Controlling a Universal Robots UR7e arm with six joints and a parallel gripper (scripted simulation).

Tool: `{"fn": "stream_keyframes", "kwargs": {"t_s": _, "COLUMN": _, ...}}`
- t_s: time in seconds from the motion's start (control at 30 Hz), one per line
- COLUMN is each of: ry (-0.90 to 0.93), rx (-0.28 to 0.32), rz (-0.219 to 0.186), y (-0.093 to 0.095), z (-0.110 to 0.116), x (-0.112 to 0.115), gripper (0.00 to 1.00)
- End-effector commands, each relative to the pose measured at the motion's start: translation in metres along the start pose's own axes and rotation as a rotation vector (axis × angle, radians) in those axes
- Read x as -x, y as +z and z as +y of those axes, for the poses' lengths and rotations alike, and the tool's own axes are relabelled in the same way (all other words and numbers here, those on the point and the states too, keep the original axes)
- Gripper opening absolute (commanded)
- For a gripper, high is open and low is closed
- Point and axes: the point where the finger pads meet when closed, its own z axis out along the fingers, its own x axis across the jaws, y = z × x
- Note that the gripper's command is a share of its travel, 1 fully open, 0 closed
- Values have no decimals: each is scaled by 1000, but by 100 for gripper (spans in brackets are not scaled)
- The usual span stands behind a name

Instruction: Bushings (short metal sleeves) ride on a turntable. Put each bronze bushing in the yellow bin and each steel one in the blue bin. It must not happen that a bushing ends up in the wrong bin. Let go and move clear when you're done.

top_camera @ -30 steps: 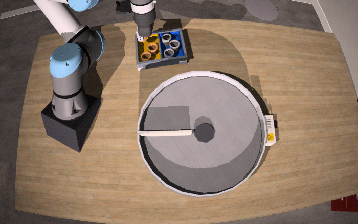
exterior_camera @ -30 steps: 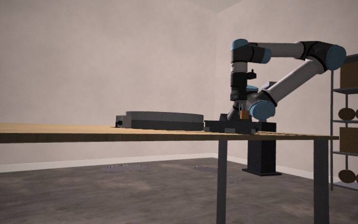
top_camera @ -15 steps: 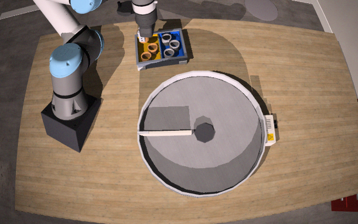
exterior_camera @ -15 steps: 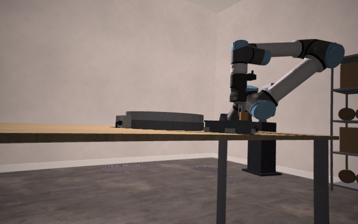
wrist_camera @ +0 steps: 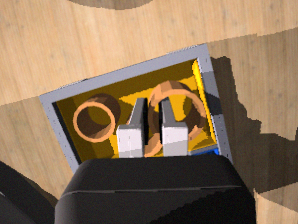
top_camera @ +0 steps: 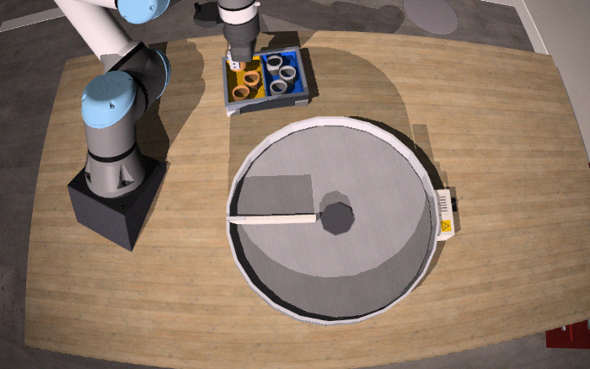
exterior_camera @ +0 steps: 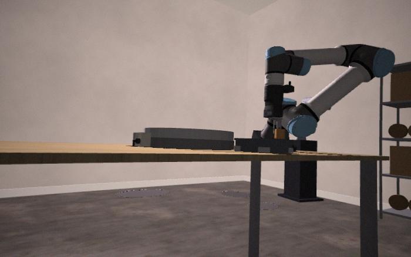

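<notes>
In the top view, you are seeing the hand (top_camera: 235, 65) (exterior_camera: 276, 127) (wrist_camera: 153, 111) reaching over the far part of the yellow bin (top_camera: 233, 80) (wrist_camera: 202, 95), with the held bronze bushing (top_camera: 240, 67) (exterior_camera: 279, 133) (wrist_camera: 199, 107) partly hidden beneath it. Two other bronze bushings are resting nearer in that bin. Three steel bushings are visibly resting in the blue bin (top_camera: 298, 66) (wrist_camera: 216, 151), immediately right. The turntable (top_camera: 369, 173) (exterior_camera: 194, 144) is standing nearer on the counter (top_camera: 500, 173) (exterior_camera: 90, 148) (wrist_camera: 30, 60).

In the exterior view, the held bushing is showing above the bin rim, right of the turntable.

In the wrist view, your hand is closing narrowly on the held bushing's wall, one finger sitting inside its bore. Another bronze bushing is standing apart at left.

Bronze bushing (top_camera: 240, 66) (exterior_camera: 279, 133) (wrist_camera: 201, 106) slightly lower at the yellow bin (top_camera: 234, 79) (wrist_camera: 131, 102).
</notes>
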Motion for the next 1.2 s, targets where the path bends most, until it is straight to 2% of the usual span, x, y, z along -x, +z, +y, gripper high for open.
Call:
{"fn": "stream_keyframes", "kwargs": {"t_s": 0.0, "ry": 2, "rx": -5, "rz": 0, "y": 6, "z": -1, "x": 1, "gripper": 0}}
{"fn": "stream_keyframes", "kwargs": {"t_s": 0.13, "ry": 3, "rx": -7, "rz": -1, "y": 12, "z": -1, "x": 1, "gripper": 0}}
{"fn": "stream_keyframes", "kwargs": {"t_s": 0.57, "ry": 1, "rx": -3, "rz": 0, "y": 11, "z": 0, "x": 0, "gripper": 0}}
{"fn": "stream_keyframes", "kwargs": {"t_s": 1.17, "ry": 3, "rx": -7, "rz": -1, "y": 24, "z": -1, "x": 1, "gripper": 0}}
